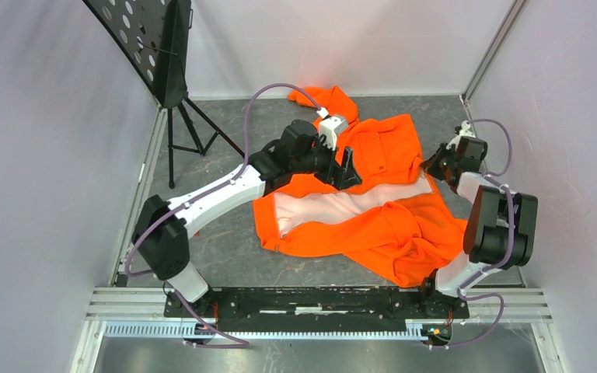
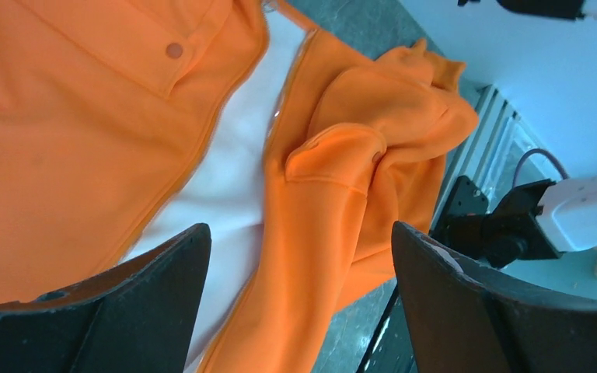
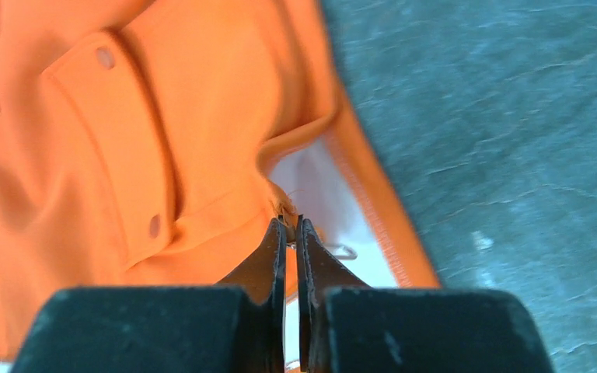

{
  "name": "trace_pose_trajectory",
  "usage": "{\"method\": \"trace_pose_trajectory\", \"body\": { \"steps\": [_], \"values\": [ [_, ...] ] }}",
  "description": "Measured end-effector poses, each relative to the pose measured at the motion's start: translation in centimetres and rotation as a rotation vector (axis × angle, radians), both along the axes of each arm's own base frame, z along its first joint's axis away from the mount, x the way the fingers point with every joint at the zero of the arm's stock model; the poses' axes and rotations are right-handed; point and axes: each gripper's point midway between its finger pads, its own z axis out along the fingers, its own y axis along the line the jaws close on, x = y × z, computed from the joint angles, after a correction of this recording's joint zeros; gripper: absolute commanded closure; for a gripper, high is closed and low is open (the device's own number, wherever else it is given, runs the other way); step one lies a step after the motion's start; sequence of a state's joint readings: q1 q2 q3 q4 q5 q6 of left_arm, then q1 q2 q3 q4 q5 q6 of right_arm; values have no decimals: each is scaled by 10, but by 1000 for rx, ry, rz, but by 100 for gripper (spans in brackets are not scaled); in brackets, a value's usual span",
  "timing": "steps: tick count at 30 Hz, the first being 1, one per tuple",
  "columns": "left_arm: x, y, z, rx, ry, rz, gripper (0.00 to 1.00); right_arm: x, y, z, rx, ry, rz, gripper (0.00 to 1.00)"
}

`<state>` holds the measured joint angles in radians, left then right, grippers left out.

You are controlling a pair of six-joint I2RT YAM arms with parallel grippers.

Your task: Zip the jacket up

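The orange jacket (image 1: 373, 221) lies spread on the dark table with its front open, and a strip of pale lining (image 1: 342, 206) shows between the two front edges. My left gripper (image 1: 350, 167) is open and empty, hovering above the jacket's middle. In the left wrist view its fingers stand wide apart (image 2: 299, 228) over the lining (image 2: 237, 179) and a bunched sleeve (image 2: 373, 116). My right gripper (image 1: 437, 165) is at the jacket's right end. In the right wrist view it is shut (image 3: 291, 221) on the zipper edge (image 3: 282, 205), next to a small metal pull (image 3: 342, 250).
A black perforated stand on a tripod (image 1: 167, 58) stands at the back left. Grey walls close in both sides and the back. A metal rail (image 1: 319, 299) runs along the near edge. Bare dark tabletop (image 3: 497, 140) lies right of the jacket.
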<state>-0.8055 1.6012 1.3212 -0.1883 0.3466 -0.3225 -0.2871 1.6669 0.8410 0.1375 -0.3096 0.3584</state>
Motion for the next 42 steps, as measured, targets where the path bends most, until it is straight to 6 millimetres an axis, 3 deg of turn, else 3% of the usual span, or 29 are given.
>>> {"method": "trace_pose_trajectory", "body": {
  "steps": [8, 14, 19, 22, 28, 37, 42],
  "values": [
    [27, -52, 0, -155, -4, -49, 8, -11, 71, 45, -109, -48, 166, 100],
    [60, -100, -32, -257, 17, -100, 24, -19, 64, 48, -156, -31, 166, 100],
    [86, -125, -56, -383, 121, -159, 34, -24, 72, 52, -131, -56, 203, 100],
    [106, -125, -70, -452, 172, -193, 31, -26, 79, 52, -108, -67, 233, 100],
    [123, -106, -94, -430, 124, -240, 26, -30, 94, 56, -53, -81, 302, 100],
    [116, -118, -65, -528, -37, -531, 27, -35, 137, 90, 77, -241, 537, 100],
    [136, -102, -65, -558, 17, -562, 22, -42, 154, 96, 102, -306, 659, 100]
  ]
}}
